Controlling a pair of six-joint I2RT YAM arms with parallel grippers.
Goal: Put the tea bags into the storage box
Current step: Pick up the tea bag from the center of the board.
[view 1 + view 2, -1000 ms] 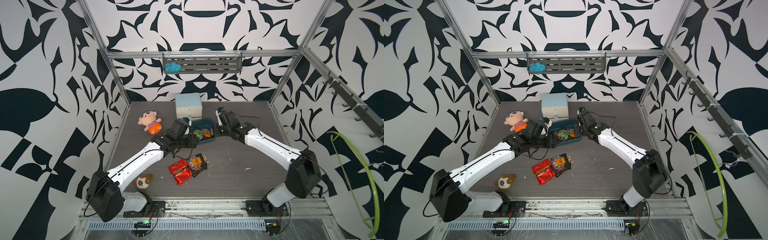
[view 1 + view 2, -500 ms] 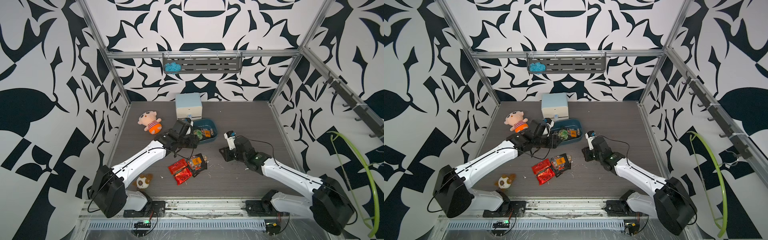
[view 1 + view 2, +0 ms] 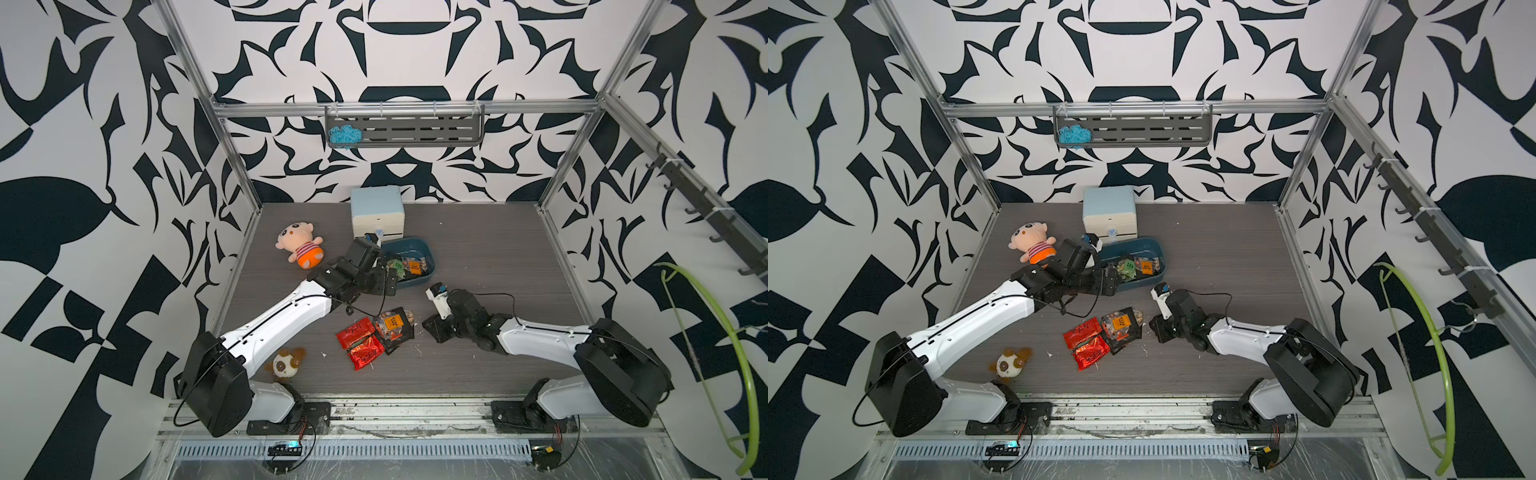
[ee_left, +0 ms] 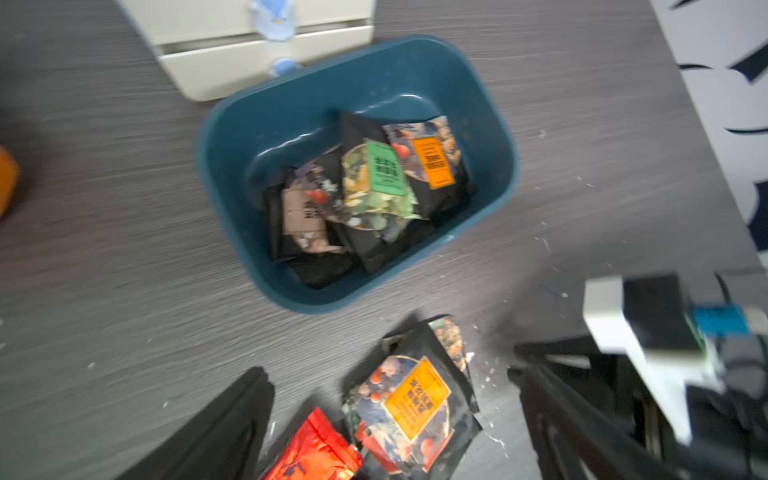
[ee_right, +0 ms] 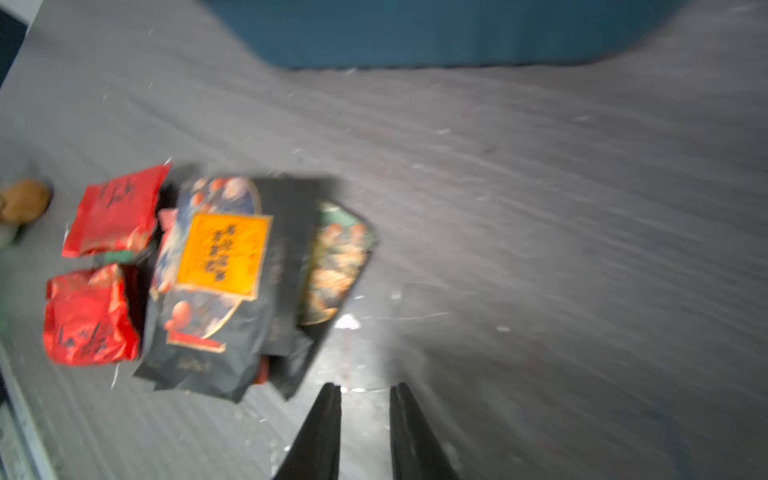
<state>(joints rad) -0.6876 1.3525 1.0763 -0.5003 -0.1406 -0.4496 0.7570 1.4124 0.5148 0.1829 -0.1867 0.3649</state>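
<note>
No legible text anywhere. Dark patterned sachet with orange label square (image 5: 222,253), near of the teal plastic tray (image 4: 490,124): dark characters, too blurred to read. Green-label sachet (image 4: 384,170) inside tray: same. Red foil sachets (image 5: 112,210): black brush marks, unreadable.

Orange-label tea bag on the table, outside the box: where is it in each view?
In a top view: orange-label tea bag mid-table, between red sachets and right gripper.
In a top view: same spot.
Left wrist: beside a red sachet.
Right wrist: just ahead of the right gripper.
Shared landmark: storage box, in all four.
</note>
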